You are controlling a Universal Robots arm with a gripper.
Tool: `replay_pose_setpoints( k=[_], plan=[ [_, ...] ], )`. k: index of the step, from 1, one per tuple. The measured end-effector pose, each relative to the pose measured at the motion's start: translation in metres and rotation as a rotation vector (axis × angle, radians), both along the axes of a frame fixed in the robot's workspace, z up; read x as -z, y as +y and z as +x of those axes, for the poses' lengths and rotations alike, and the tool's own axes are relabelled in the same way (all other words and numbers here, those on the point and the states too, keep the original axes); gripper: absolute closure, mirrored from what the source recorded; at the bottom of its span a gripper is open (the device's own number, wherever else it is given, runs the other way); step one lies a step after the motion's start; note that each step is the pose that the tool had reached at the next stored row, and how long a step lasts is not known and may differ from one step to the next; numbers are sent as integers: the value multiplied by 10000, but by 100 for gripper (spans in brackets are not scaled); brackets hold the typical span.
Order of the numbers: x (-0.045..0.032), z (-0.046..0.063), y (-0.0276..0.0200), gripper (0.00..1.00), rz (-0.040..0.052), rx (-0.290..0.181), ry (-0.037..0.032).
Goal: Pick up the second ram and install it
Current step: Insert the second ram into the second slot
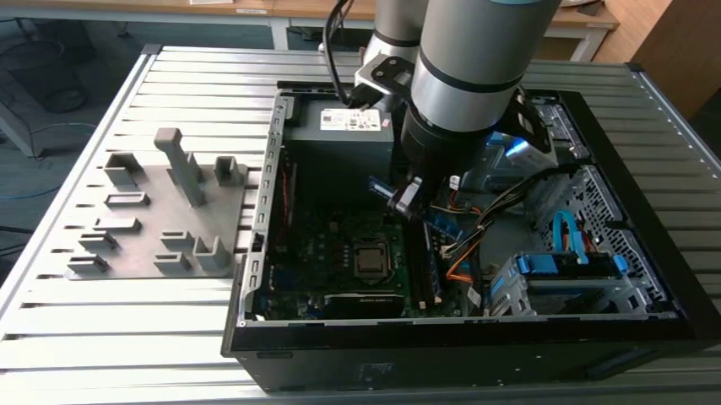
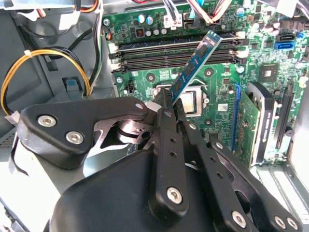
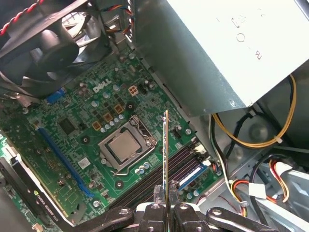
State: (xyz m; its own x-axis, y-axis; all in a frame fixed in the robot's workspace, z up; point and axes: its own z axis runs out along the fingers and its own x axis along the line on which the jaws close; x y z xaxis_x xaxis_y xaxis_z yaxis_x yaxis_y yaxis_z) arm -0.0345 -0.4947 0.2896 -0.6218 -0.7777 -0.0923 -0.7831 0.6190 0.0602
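- Gripping the second ram (image 2: 198, 60) near the middle of its length, the hand (image 2: 170, 99) has its two black fingers (image 2: 166, 125) closed flat against the stick's two faces.
- The stick's long axis runs crosswise to the fingers, sticking out on both sides of them above the motherboard (image 2: 145, 82). Its free ends hang in the air, seated in no slot.
- In the second wrist view the broad face shows. It is a thin, long, narrow board, bluish, with small dark chips along it and a pale edge.
- In that view it lies aslant, with one free end in front of the black memory slots (image 2: 174, 53). Its held middle is just beside the CPU socket (image 2: 190, 99).
- In the first wrist view the same stick (image 3: 166, 145) is seen edge-on, as a thin line running out from the hand (image 3: 166, 191). It passes beside the CPU socket (image 3: 124, 145) and ends near the grey power supply (image 3: 217, 43).
- That view also takes in a black fan (image 3: 48, 43) and yellow cables (image 3: 251, 140).
- The exterior view gives the wider setting. The arm (image 1: 474, 76) reaches down into an open computer case (image 1: 451, 346) lying on a slatted metal tabletop (image 1: 169, 337).
- There the hand (image 1: 403, 201) sits low inside the case, over the motherboard (image 1: 327, 245) and near the power supply (image 1: 338, 139).
- Grey holder blocks (image 1: 158, 211) stand on the tabletop at the exterior view's left of the case, well apart from the hand.
- Blue drive brackets (image 1: 569, 261) sit inside the case toward the exterior view's right.
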Motion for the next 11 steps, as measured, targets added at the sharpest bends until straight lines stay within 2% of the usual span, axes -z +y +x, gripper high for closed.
replay_pose_setpoints(
  k=[11],
  plan=[
    [1, 0, 0, 86, 0, 575, 0]
  ],
)
